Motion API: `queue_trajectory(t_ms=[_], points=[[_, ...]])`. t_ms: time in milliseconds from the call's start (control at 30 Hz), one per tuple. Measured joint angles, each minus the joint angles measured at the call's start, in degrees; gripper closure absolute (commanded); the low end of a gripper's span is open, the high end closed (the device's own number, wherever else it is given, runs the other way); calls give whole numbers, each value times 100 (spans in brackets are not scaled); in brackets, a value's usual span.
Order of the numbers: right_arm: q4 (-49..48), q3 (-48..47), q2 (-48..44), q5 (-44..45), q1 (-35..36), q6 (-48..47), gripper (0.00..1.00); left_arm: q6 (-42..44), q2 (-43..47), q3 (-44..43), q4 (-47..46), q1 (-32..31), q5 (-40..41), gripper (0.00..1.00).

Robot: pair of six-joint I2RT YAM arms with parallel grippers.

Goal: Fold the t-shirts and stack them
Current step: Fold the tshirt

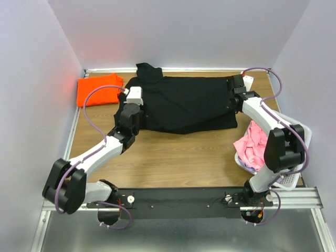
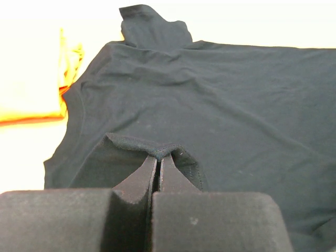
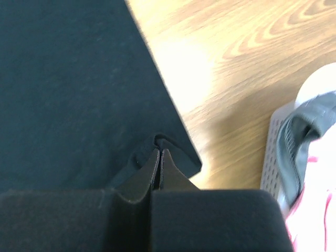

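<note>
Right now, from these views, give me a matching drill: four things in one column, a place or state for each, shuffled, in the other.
1 black t-shirt
2 orange t-shirt
3 pink garment
4 left gripper

A in the white basket, right side
B shut on the black t-shirt's edge
C folded, far left corner
D spread flat, centre

Pairs: 1-D, 2-C, 3-A, 4-B

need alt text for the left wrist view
The left tool is shut on a pinched fold at the near edge of a black shirt, which fills most of the view. An orange shirt lies to its left, washed out by glare.
</note>
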State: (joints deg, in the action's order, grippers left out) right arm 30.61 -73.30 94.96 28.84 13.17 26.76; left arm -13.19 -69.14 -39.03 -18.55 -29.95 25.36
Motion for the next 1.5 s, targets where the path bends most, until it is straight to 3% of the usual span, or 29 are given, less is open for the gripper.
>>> queue_trajectory(t_ms=[600, 1000, 1033, 1067, 1100, 1167, 1200, 1333, 1500], points=[[-94, -876, 1364, -98, -584, -247, 99, 398, -2218, -1764, -195, 914, -1012, 100], [-98, -1344, 1620, -136, -616, -330, 98, 413, -2625, -2116, 31, 1115, -1102, 100], [-103, -1397, 1659, -138, -616, -334, 94, 413, -2667, -2170, 57, 1130, -1104, 100], [-96, -1436, 1687, -140, -616, -343, 78, 413, -2712, -2227, 98, 1147, -1113, 98], [-98, -1471, 1720, -153, -616, -352, 67, 404, -2813, -2332, 138, 1178, -1126, 71], [-98, -1556, 1792, -192, -616, -393, 44, 345, -3021, -2562, 254, 1228, -1154, 47], [-98, -1598, 1825, -214, -616, -424, 25, 321, -3123, -2677, 291, 1250, -1161, 39], [-92, -1836, 1884, -337, -627, -520, 11, 227, -3418, -3008, 472, 1325, -1158, 34], [-109, -1919, 1668, -560, -636, -590, 9, 90, -3364, -2988, 490, 1344, -1097, 33]])
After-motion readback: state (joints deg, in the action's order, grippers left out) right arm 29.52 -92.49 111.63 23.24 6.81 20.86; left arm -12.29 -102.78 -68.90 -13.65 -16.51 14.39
